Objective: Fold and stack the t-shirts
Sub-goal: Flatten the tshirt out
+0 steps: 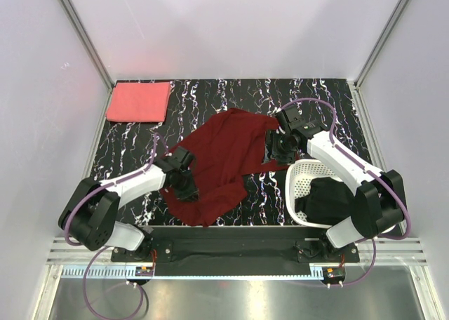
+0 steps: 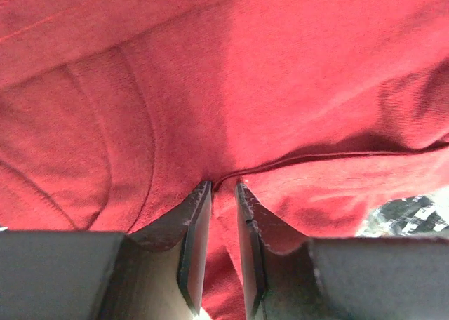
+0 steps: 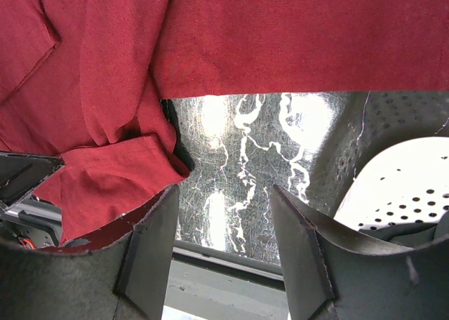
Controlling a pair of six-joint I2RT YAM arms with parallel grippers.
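Maroon t-shirt (image 1: pixel 224 158) lies crumpled on the counter (image 1: pixel 330 102) left of the basket (image 1: pixel 292 194); left gripper (image 2: pixel 223 188) pinches its fold, right gripper (image 3: pixel 224 194) stands open beside the basket.

No text, label, brand, number or sign can be read anywhere.

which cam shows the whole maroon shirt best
Top external: it alone takes in the whole maroon shirt, spread out crumpled between the two arms. The left wrist view shows only a close-up fold of cloth caught between its jaws. The right wrist view shows just a hem edge and a bunched sleeve beside its open jaws.
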